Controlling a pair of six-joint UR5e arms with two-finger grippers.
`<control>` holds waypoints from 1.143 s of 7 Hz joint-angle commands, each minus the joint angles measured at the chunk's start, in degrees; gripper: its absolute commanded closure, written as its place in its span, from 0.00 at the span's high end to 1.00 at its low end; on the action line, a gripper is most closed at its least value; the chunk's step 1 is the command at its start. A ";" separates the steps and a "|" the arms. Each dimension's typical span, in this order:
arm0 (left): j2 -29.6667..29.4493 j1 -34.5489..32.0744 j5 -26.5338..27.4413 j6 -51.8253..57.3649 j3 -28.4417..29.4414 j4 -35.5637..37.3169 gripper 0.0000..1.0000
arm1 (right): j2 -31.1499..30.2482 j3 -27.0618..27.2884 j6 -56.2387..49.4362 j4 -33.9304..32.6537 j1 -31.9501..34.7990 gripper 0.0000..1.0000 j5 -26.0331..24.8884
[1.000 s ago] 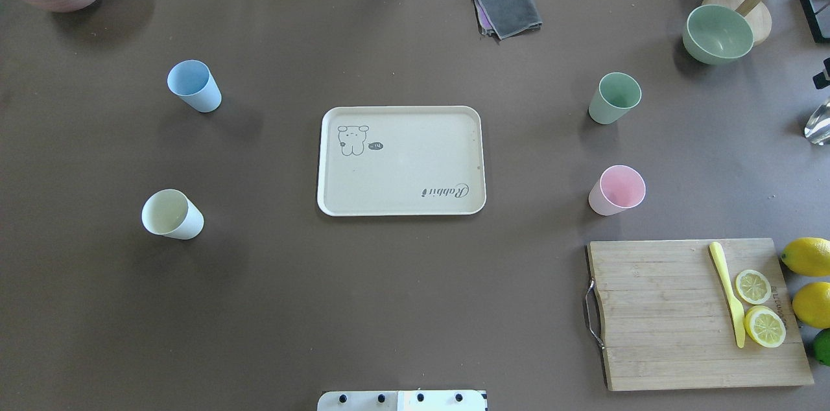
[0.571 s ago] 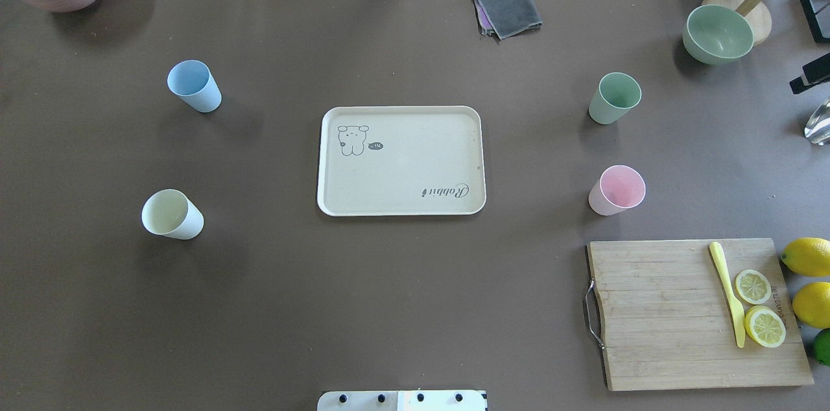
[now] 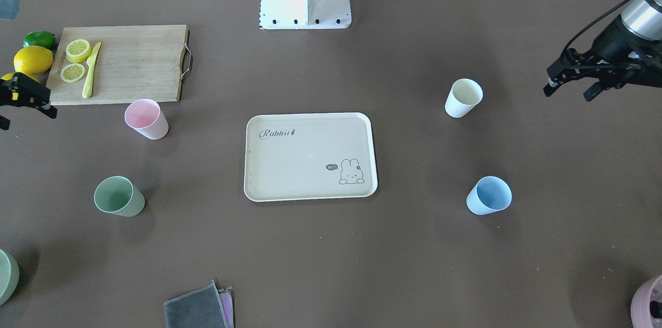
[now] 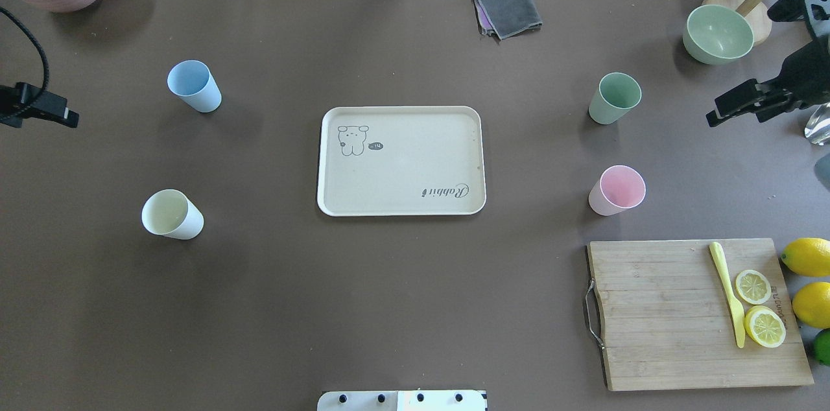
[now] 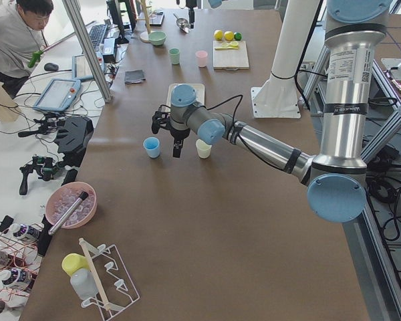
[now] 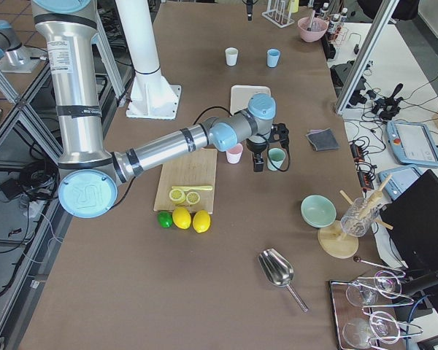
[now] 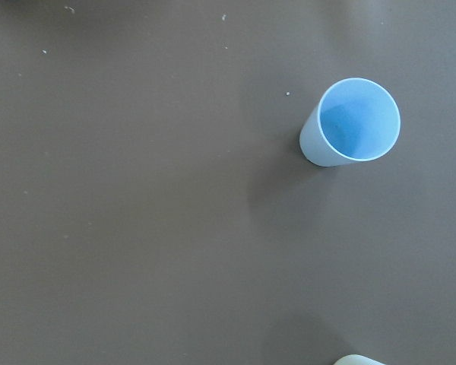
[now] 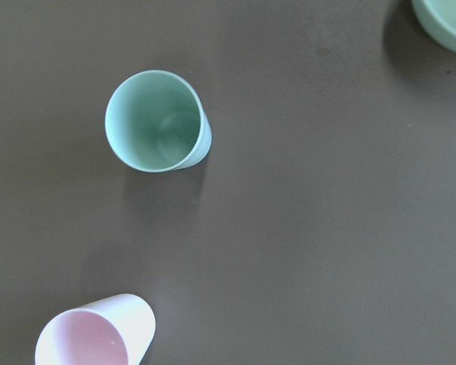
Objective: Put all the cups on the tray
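Cream tray [image 4: 402, 168] between upright cups [image 4: 615, 98]

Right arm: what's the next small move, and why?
Probably slide the right gripper over the pink cup and start lowering around it. That cup stands upright on the table, nearest that gripper, and the tray holds no cups yet.

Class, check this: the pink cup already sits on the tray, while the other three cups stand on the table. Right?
No. The pink cup stands on the table, apart from the tray, as the overhead view shows. The blue cup, cream cup and green cup are there too.
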 commanded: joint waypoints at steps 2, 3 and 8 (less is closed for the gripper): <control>-0.69 7.81 3.30 -7.27 -2.35 -0.67 0.98 | 0.53 0.70 7.14 0.00 -12.24 0.92 -7.52; -1.21 8.26 3.31 -8.58 -2.35 -0.67 0.98 | 0.62 0.26 7.14 0.00 -13.57 0.90 -7.44; -1.92 11.25 4.88 -12.46 -3.23 -0.67 0.98 | 4.30 -5.46 7.23 1.85 -15.34 0.35 -6.57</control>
